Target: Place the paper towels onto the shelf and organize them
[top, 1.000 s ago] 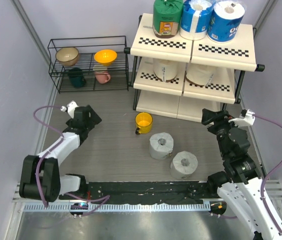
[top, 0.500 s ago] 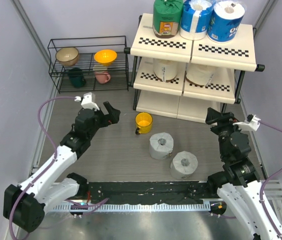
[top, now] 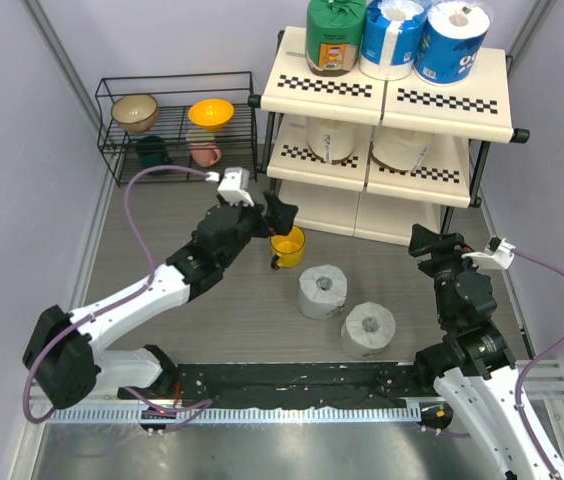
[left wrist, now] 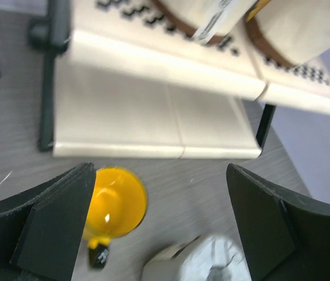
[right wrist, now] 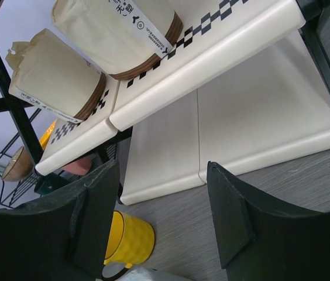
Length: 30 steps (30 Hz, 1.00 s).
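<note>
Left gripper [top: 280,213] hangs spread and empty by the yellow cup [top: 287,243]; right gripper [top: 428,241] is spread and empty too. 2 grey-white rolls [top: 322,291] stand on the table [top: 212,300] before the shelf [top: 442,112]. Best skip past the cup and straddle 1 roll squarely.

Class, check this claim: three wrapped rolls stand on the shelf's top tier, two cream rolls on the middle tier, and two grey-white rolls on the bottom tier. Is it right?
One slip: the grey-white rolls stand on the table, not on the bottom tier, which holds no rolls, as the top external view shows. The rest holds.
</note>
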Motion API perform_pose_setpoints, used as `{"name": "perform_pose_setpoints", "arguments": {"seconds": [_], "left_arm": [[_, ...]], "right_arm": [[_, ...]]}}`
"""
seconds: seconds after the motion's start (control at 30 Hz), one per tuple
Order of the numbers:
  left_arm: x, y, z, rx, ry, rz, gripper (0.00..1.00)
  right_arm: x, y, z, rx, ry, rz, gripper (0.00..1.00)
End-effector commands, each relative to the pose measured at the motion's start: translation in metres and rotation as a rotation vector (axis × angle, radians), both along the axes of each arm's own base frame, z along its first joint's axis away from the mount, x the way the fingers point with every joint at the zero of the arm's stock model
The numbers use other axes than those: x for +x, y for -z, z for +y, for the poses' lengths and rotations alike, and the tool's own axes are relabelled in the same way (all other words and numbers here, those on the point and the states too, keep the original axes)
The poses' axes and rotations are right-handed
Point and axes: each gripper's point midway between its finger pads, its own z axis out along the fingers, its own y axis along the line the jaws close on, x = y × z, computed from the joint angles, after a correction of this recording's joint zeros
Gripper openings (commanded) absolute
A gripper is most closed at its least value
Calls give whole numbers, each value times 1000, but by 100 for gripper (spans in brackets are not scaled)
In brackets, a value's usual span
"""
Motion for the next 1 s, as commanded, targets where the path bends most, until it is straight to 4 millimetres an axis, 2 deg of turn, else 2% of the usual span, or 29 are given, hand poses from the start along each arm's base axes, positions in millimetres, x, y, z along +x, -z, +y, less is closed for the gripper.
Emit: {"name": "perform_pose_setpoints", "arguments": {"seconds": [0.0,0.13,0.17,0.2,0.27,0.3,0.37,0.4,0.5,0.63,0.7,0.8,0.93,0.97], "left_arm": [[24,-67,-21,-132,-52,-154,100],[41,-87,-22,-236,-127,-180,100],[45,-86,-24,-245,-141,-172,100],[49,-96,-26,-265,-148,-180,100],[58,-92,-30,-266,-169,-159,100],[59,-101,-32,-298,-171,-162,100],[67,-99,-35,-314,-191,-157,100],[69,-108,-37,-345,-195,-156,100],[78,-117,-45,-367,-198,-156,100],[89,-117,-49,-411,-234,-147,100],[94,-112,-54,-423,-238,-141,100],[98,-116,-59,-478,-234,-152,100],[109,-103,-67,-513,-260,-144,100],[111,-108,-66,-547,-269,-169,100]], "right_arm": [[-6,-17,-8,16,31,-48,67],[-10,-20,-13,14,55,-58,67],[-11,-22,-15,10,58,-61,67],[-11,-23,-16,8,64,-61,67],[-12,-23,-17,4,72,-60,67],[-12,-23,-18,3,75,-61,67],[-12,-23,-19,2,78,-60,67],[-12,-23,-18,1,77,-60,67],[-13,-23,-19,1,78,-60,67],[-15,-25,-22,0,89,-65,67],[-17,-27,-23,-3,94,-68,67],[-19,-27,-26,-9,105,-69,67],[-22,-31,-30,-16,120,-74,67],[-22,-30,-31,-22,125,-70,67]]}}
